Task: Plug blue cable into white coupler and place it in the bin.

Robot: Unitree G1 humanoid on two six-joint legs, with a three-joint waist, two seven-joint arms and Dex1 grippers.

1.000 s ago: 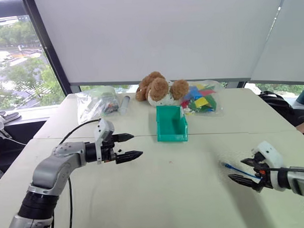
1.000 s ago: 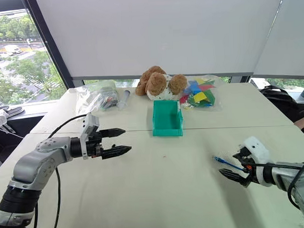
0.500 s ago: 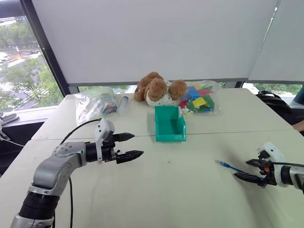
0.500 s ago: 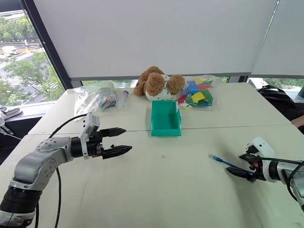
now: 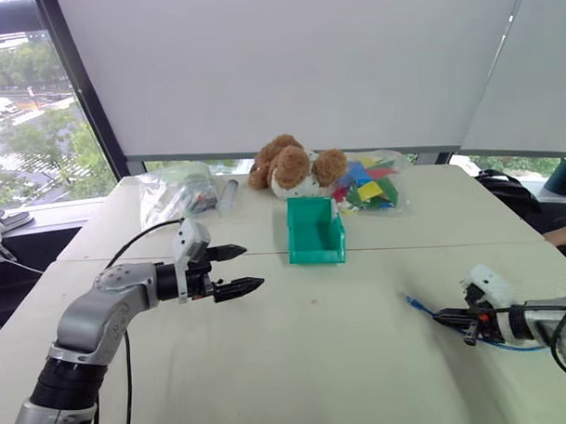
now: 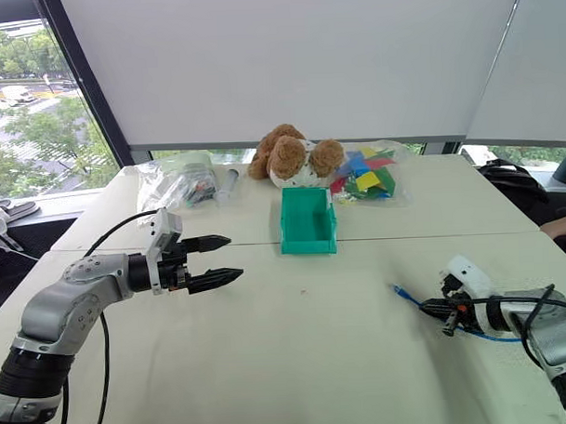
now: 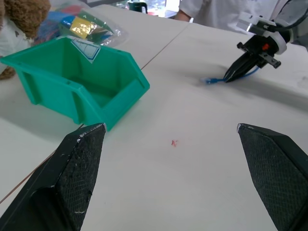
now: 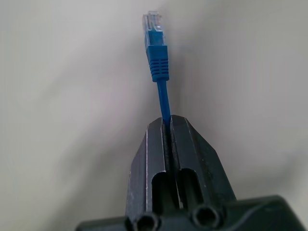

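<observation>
My right gripper (image 8: 166,121) is shut on the blue cable (image 8: 159,67), a little behind its clear-tipped plug. Low over the table's right side, the right gripper (image 5: 442,314) has the plug end (image 5: 414,303) sticking out toward the table's middle, and the cable's slack loops behind it (image 6: 478,336). The teal bin (image 5: 315,232) stands past the table's middle, its low side facing the table's near edge. My left gripper (image 5: 246,269) hovers open at the left, fingers (image 7: 77,163) wide with nothing between them. The white coupler is out of view.
A brown plush toy (image 5: 293,165) sits behind the bin, with a clear bag of coloured pieces (image 5: 368,186) to its right and another clear bag (image 5: 175,190) to its left. A person's arm (image 6: 561,226) rests at the table's far right edge.
My right gripper has closed on the blue cable, having dropped and shifted slightly toward the table's middle. The left arm has stayed still.
</observation>
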